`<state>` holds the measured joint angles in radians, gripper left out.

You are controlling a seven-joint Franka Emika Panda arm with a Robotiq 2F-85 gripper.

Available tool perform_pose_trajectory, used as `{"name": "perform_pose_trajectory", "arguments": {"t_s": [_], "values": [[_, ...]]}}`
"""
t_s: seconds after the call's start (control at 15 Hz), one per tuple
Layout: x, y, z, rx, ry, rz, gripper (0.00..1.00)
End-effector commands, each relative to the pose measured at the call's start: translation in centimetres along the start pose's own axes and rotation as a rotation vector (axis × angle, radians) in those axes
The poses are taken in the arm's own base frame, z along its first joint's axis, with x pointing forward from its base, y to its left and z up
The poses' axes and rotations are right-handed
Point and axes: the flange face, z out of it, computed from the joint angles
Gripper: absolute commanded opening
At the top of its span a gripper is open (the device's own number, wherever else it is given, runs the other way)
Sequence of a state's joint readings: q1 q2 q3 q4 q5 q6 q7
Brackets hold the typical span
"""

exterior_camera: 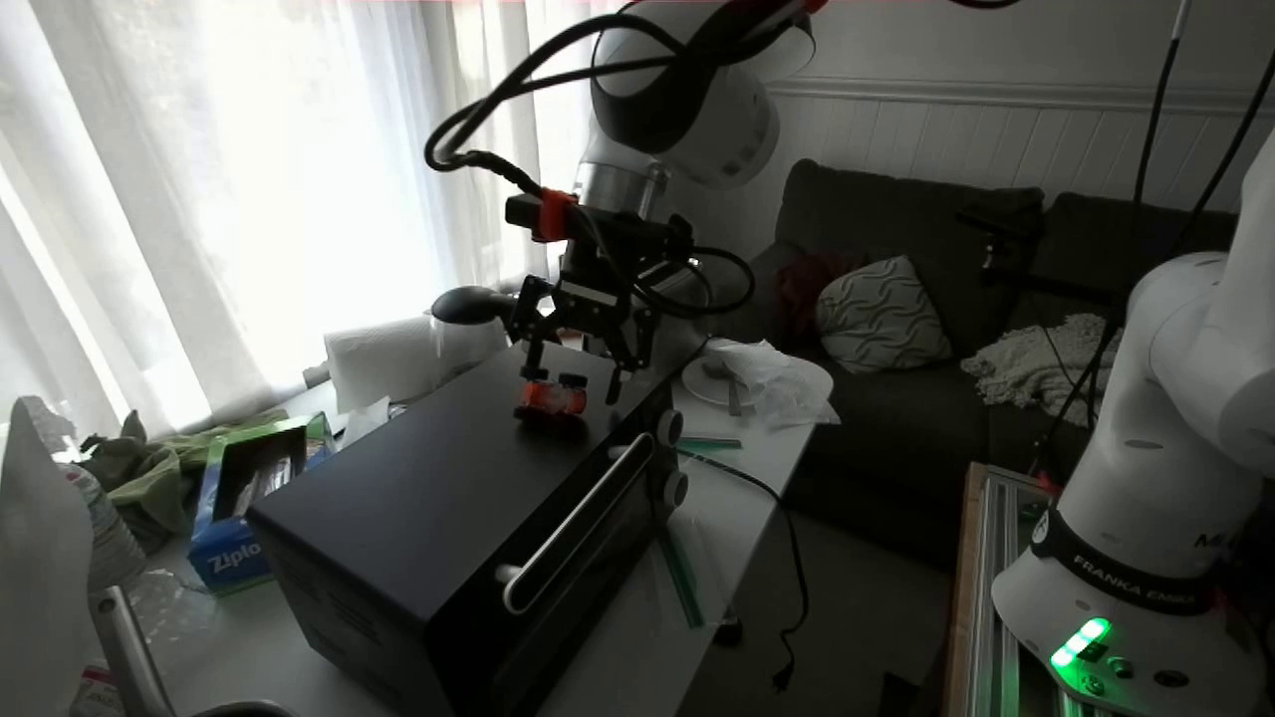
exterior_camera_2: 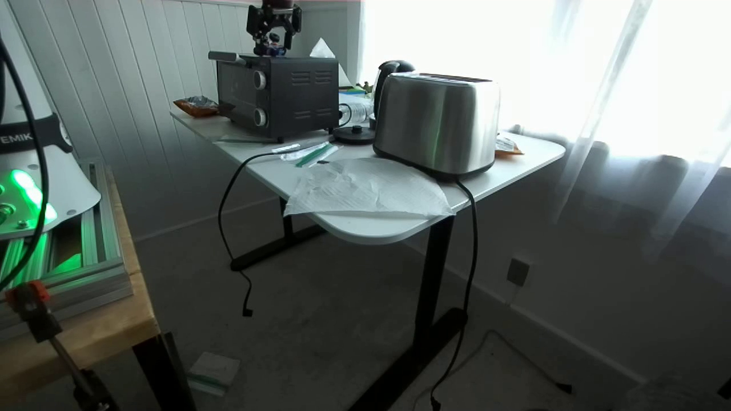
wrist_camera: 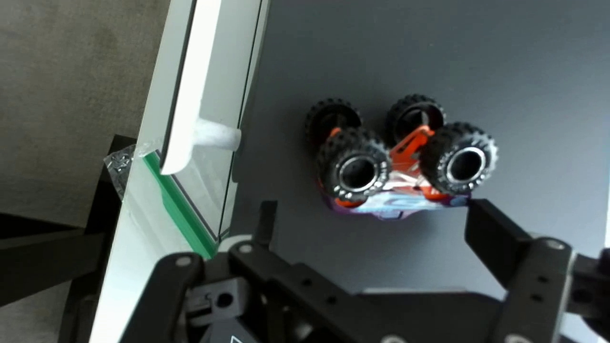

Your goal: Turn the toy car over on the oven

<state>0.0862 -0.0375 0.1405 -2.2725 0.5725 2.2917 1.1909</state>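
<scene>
The toy car point(exterior_camera: 554, 399) is on the black oven's top point(exterior_camera: 398, 468), near the front edge. It seems to lie on its side, its orange underside and wheels facing an exterior view. In the wrist view the toy car point(wrist_camera: 402, 183) shows dark wheels, orange frame and purple-blue body. The oven point(exterior_camera_2: 302, 85) has a silver handle point(wrist_camera: 193, 95). My gripper point(exterior_camera: 575, 382) is open above the oven. In the wrist view the gripper point(wrist_camera: 371, 214) has its fingers wide apart, the right fingertip by the car's body end; touching or not I cannot tell. The gripper point(exterior_camera_2: 270, 50) partly hides the car.
A steel toaster point(exterior_camera_2: 434, 120) stands on the white table point(exterior_camera_2: 365, 231). A Ziploc box point(exterior_camera: 234, 543) and paper towel roll point(exterior_camera: 398, 358) lie behind the oven. A plate point(exterior_camera: 702, 386) with crumpled paper is beside it. A black cord point(exterior_camera: 792, 538) hangs off the table's edge.
</scene>
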Motion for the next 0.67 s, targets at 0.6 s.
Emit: {"name": "perform_pose_trajectory", "arguments": {"t_s": [0.6], "values": [[-0.90,-0.49,0.51,0.022,-0.070,-0.100,0.94]]}}
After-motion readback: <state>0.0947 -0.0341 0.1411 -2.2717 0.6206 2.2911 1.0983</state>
